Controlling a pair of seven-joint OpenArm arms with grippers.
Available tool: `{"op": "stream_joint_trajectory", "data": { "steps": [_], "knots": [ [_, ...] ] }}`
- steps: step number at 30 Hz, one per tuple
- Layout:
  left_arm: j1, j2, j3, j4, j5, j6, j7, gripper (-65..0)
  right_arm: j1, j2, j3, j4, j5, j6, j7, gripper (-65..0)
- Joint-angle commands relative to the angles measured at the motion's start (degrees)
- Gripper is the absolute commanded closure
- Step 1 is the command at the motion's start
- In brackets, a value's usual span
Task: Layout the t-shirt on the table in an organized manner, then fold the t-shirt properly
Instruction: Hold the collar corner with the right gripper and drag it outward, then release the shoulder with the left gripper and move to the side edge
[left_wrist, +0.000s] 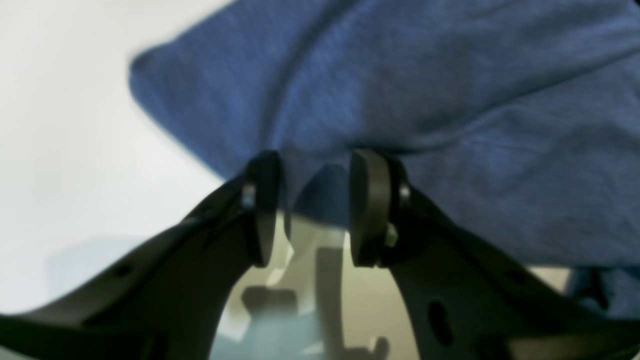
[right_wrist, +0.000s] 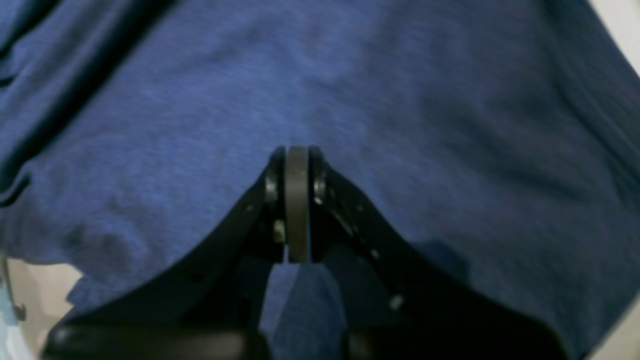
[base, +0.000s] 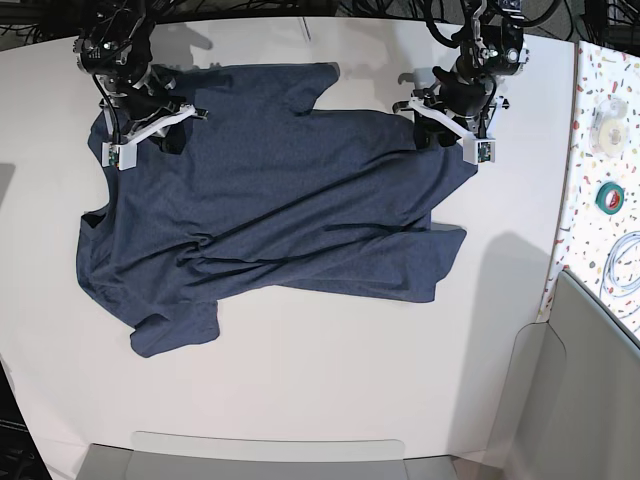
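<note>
T-shirt: a dark heathered navy-blue short-sleeved cotton t-shirt (base: 270, 200) is seen spread across the far half of the table, plain side up, with creases running across its middle and lower part.
Table: a large, smooth, plain white tabletop (base: 330, 380) is shown beneath the garment, with bare surface all around it.
Left gripper: the black left gripper (left_wrist: 312, 207) is pictured at the shirt's edge on the base view's right, its fingers (left_wrist: 367, 207) set apart with a fold of blue cloth seen between them.
Right gripper: the black right gripper (right_wrist: 297, 205) is shown over the shirt at the base view's upper left, its fingers pressed together; whether cloth is pinched cannot be told.
</note>
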Motion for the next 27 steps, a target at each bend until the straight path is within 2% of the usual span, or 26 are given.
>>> {"op": "stream_joint_trajectory", "data": {
  "steps": [1,6,10,14,20,22,24,27],
  "knots": [
    [0.2,-0.3,-0.1,2.6,-0.2,-0.1,-1.8,-24.8,-0.4,0.3,-0.1,0.8,0.5,0.2,1.1,0.0],
    [0.2,0.9,-4.7,7.3,-0.7,-0.1,-1.8,-25.0,-0.8,0.3,0.3,-2.9,0.2,0.2,1.1,0.0],
    [0.0,0.9,-10.6,7.6,-7.4,-0.3,-1.8,-25.0,-1.2,2.2,3.0,-8.1,0.2,0.1,1.1,0.0],
    [0.1,0.7,-14.8,7.3,-12.2,-0.4,-1.3,-25.0,-1.0,5.8,6.6,-11.6,0.2,0.1,1.1,0.0],
    [0.3,0.7,-17.8,6.5,-13.0,-0.4,-1.1,-25.0,0.2,12.6,10.6,-14.0,0.2,0.1,1.1,0.0],
    [0.3,0.7,-17.8,5.7,-13.0,-0.4,1.4,-25.1,0.3,15.0,11.4,-14.2,0.2,0.0,1.1,0.0],
    [-0.1,0.9,-17.8,4.2,-13.4,-0.4,6.2,-26.3,0.7,16.8,12.0,-14.2,0.2,0.0,1.1,0.0],
    [-0.5,1.0,-17.8,-0.9,-17.9,-0.4,13.2,-31.4,1.0,17.6,12.5,-14.2,0.2,0.0,1.1,0.0]
  ]
}}
